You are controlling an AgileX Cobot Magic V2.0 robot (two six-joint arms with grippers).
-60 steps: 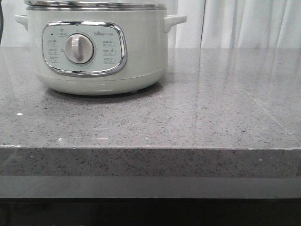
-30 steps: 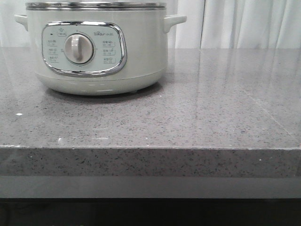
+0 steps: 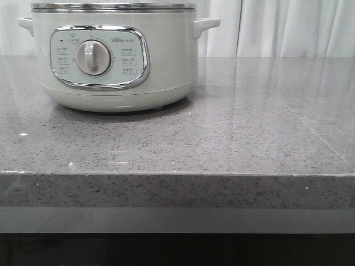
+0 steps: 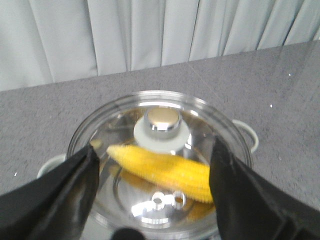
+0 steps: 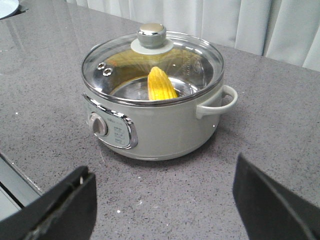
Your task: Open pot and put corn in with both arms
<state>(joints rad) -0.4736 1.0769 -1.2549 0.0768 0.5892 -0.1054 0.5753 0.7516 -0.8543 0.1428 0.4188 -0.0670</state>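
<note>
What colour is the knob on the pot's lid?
The lid's knob is shiny silver metal on a pale green base; it shows best in the right wrist view.

We see a grey speckled stone countertop [image 3: 233, 138] with a polished top that throws back pale vertical streaks of light, and its thick front edge runs straight across the front view as a darker speckled band. Below that edge sits a plain grey strip [image 3: 177, 220], and under it everything is dark. Behind the countertop hang white pleated curtains [image 3: 288, 27], falling in soft folds right down to the far edge of the stone. In the right wrist view a small piece of a pale round object [image 5: 7, 6] shows at the corner, too cropped to identify.
</note>
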